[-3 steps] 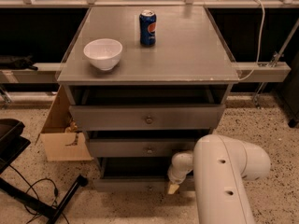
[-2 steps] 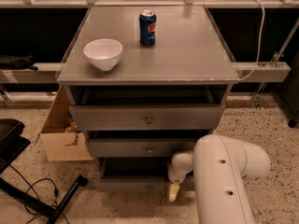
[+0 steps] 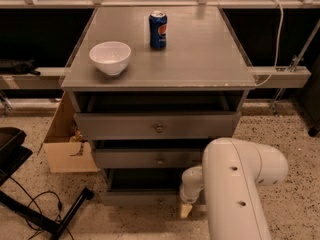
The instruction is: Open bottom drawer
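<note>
The bottom drawer [image 3: 131, 198] is the lowest grey front of the cabinet, with a small round knob [image 3: 160, 201] at its centre and a dark gap above it. My gripper [image 3: 186, 210] hangs low at the end of the white arm [image 3: 240, 184]. It is just right of the knob, in front of the drawer's right part and close to the floor. The arm hides the drawer's right end.
Two wider grey drawers, top [image 3: 159, 128] and middle [image 3: 160, 160], are above. A white bowl [image 3: 110, 57] and a blue can [image 3: 158, 29] stand on the cabinet top [image 3: 205, 54]. A cardboard box [image 3: 65, 151] and a black stand with cables [image 3: 35, 214] are on the left floor.
</note>
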### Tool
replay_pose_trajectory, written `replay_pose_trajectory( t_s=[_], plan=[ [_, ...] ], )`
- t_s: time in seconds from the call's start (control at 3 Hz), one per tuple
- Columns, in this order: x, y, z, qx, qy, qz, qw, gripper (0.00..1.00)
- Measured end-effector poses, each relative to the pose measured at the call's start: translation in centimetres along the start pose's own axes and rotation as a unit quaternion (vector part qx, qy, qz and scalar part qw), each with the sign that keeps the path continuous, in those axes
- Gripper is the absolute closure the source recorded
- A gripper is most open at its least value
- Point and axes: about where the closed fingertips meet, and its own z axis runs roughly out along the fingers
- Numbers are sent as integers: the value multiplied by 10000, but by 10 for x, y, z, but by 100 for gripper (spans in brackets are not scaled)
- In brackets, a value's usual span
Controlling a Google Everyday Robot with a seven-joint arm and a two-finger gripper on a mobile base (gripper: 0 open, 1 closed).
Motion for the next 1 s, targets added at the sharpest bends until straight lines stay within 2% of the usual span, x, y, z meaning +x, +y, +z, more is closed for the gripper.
replay_pose_trajectory(
  t_s=[0.33,0.67,1.0],
  plan=[
    [0,23,-6,-181,138,72,9997,47],
    [-3,50,-5,-522,284,103,9982,78],
    [-3,64,-5,-719,364,95,9967,99]
  ],
)
